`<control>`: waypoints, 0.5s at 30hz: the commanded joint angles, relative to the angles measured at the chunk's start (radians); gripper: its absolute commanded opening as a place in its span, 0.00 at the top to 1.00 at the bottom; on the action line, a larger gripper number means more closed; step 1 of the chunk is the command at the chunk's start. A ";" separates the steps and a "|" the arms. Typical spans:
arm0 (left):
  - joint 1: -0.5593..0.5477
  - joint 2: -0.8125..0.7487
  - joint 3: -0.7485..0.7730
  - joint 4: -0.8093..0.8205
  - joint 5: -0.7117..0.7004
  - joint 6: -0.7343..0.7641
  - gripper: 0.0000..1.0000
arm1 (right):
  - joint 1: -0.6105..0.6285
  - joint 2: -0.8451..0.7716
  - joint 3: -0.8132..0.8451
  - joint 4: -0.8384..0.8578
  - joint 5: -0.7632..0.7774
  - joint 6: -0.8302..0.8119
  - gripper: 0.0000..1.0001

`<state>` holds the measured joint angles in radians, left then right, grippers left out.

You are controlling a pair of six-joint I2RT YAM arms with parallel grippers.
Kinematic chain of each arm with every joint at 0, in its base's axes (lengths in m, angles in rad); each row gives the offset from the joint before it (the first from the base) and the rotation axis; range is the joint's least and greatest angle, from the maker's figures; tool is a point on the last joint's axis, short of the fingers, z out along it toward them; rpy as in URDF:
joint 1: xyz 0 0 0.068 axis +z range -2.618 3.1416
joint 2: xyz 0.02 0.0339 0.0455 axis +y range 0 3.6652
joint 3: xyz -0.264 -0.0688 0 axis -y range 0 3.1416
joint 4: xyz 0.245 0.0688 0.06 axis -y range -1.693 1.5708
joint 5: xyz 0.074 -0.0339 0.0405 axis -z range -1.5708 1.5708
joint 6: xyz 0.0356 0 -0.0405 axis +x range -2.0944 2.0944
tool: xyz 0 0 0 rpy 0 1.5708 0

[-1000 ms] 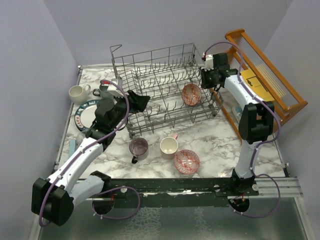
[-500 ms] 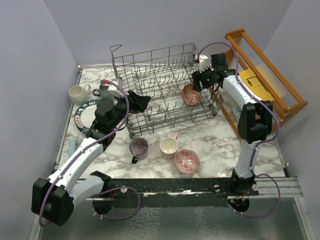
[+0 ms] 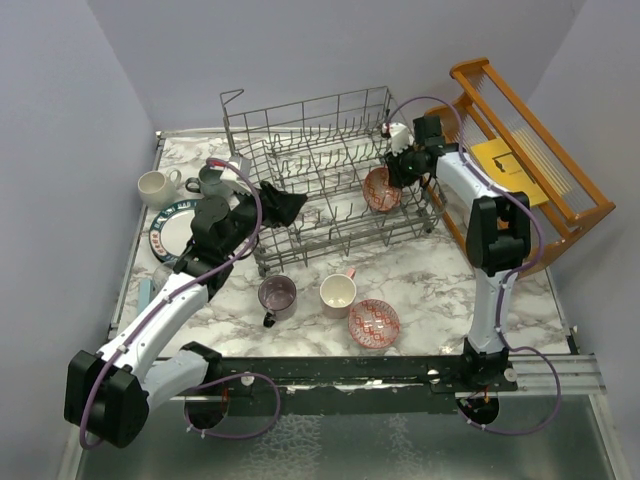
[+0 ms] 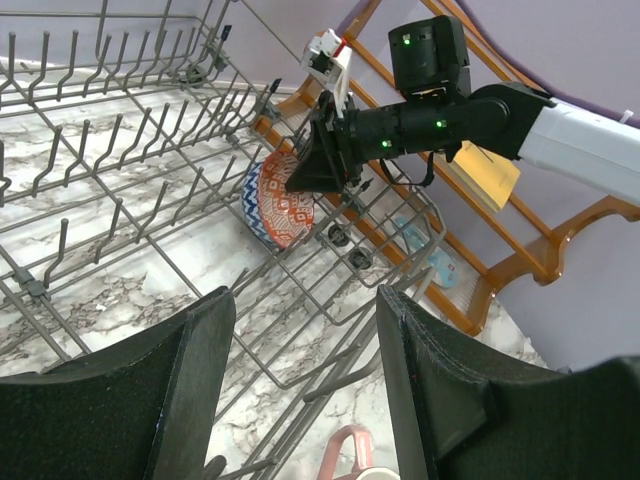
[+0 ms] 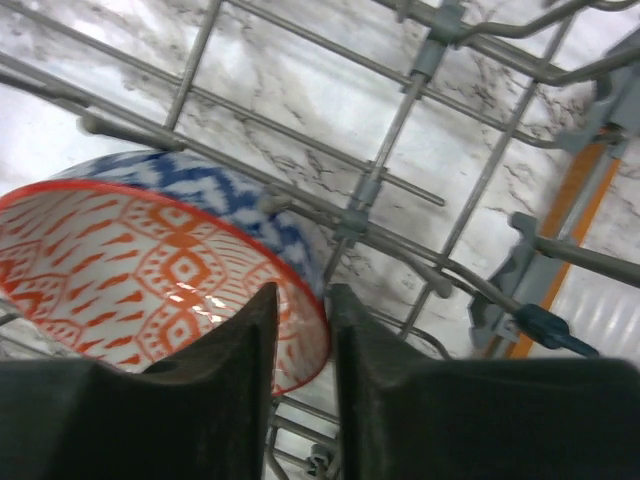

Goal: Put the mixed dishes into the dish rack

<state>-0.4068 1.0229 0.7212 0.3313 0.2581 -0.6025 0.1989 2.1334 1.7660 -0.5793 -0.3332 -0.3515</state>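
Pale, grey-veined marble tabletop [image 3: 420, 270] between flat lavender walls, viewed from above. At 12 o'clock, the dish rack [image 3: 320, 180]: grey wire, rectangular, bristling with rows of upright tines. Wedged on edge among the tines at its 3 o'clock end, the glossy racked bowl [image 3: 381, 188], with orange-red lattice inside, blue-and-white zigzag outside and a red rim.

Just beyond at 2 o'clock, an orange-brown slatted wooden rack [image 3: 530, 150] against the wall. On open marble at 6 o'clock of the dish rack, mouth up: a purple mug [image 3: 277, 295], a cream mug [image 3: 338, 292] with a pink handle, and a round loose bowl [image 3: 374, 322] in the same red pattern. At 9 to 10 o'clock, a white mug [image 3: 155, 186], a grey-green mug [image 3: 212, 180] and a dark-rimmed white plate [image 3: 165, 235], the plate partly hidden by the left arm.

Right gripper [image 3: 395, 172] angled in from 3 o'clock over the rack's end wall, elbow high, black fingers [image 5: 230, 400] nearly together and straddling the racked bowl's rim, one inside, one outside. Left gripper [image 3: 285, 205] on a long, raised arm at the rack's 8 o'clock corner, broad matte fingers [image 4: 150, 400] spread wide over the wires, holding nothing.
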 commanded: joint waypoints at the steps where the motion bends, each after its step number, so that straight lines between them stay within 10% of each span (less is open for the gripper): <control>1: 0.006 0.004 -0.008 0.052 0.055 0.025 0.39 | 0.003 0.002 0.016 0.020 0.005 -0.019 0.82; 5: 0.006 0.016 0.022 0.029 0.073 0.086 0.38 | 0.002 -0.040 0.008 0.040 -0.020 -0.016 0.99; 15: 0.006 0.113 0.236 -0.212 0.124 0.285 0.34 | 0.003 -0.205 0.028 0.055 -0.092 0.024 0.99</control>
<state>-0.4068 1.1072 0.8703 0.2207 0.3271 -0.4255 0.1902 2.0998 1.7607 -0.5930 -0.3534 -0.3424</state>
